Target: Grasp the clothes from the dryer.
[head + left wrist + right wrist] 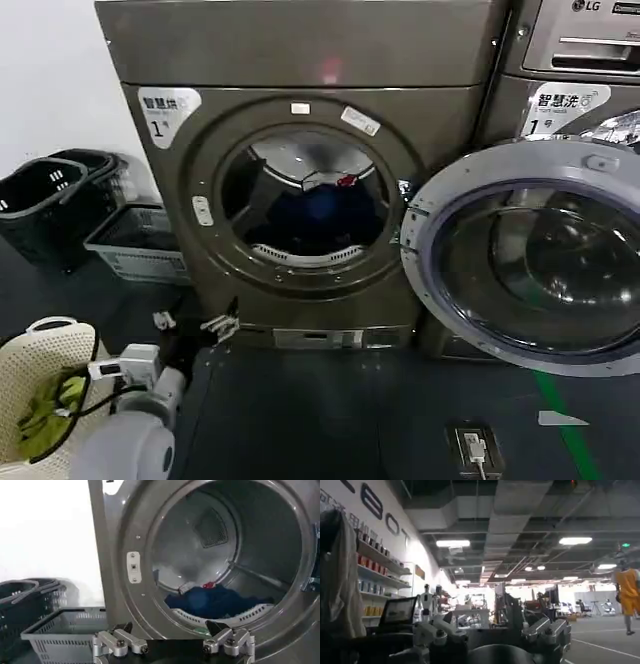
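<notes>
The bronze-grey dryer [300, 60] with a white "1" sticker stands in front of me, its porthole open. Its silver-rimmed glass door [420, 250] is swung out to the right. The clothes [322, 212], a small dark navy heap, lie at the bottom of the drum, with a red tag on top [208, 585]. My left gripper [192, 324] hovers low in front of the dryer's lower left corner, open and empty, well short of the porthole. In the left wrist view the clothes [215, 602] lie beyond the open left gripper [170, 630]. My right gripper [490, 622] points away into the room, open and empty.
Two black baskets [50, 200] and a grey crate [135, 240] stand left of the dryer. A white basket [25, 380] holding a yellow-green cloth [45, 415] is at my lower left. An LG machine [575, 50] stands behind the open door. A socket with a plug in it is set into the floor.
</notes>
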`<state>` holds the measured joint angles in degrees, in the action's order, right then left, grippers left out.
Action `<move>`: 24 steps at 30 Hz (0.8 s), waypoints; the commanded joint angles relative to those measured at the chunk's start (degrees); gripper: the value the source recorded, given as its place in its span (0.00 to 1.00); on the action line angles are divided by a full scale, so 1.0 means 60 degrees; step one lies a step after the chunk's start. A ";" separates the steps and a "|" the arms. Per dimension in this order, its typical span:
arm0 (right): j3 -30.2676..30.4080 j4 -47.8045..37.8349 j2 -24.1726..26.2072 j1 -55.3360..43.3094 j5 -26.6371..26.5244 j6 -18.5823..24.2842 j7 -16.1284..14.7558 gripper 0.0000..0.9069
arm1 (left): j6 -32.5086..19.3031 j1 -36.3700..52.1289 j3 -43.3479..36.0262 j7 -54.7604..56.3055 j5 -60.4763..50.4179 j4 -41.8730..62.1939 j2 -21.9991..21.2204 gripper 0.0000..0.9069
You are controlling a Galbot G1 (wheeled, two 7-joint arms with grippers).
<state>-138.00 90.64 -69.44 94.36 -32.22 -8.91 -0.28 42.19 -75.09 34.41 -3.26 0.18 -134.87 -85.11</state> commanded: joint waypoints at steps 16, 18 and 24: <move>0.0009 -0.0048 -0.0019 -0.0013 0.0007 0.0053 0.0010 1.00 | 0.0469 -0.0041 0.0012 -0.0107 -0.0127 -0.0011 -0.0009 1.00; 0.0012 -0.0045 -0.0026 -0.0020 0.0009 0.0042 0.0012 1.00 | 0.0469 -0.0042 0.0013 -0.0115 -0.0124 -0.0010 -0.0007 1.00; 0.0007 -0.0037 -0.0028 0.0006 0.0004 0.0048 0.0027 1.00 | 0.0469 -0.0062 0.0011 -0.0117 -0.0175 -0.0016 -0.0007 1.00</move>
<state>-137.91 90.37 -69.56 94.42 -32.22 -8.41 0.03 42.19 -75.43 34.48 -3.93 -0.81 -135.00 -85.16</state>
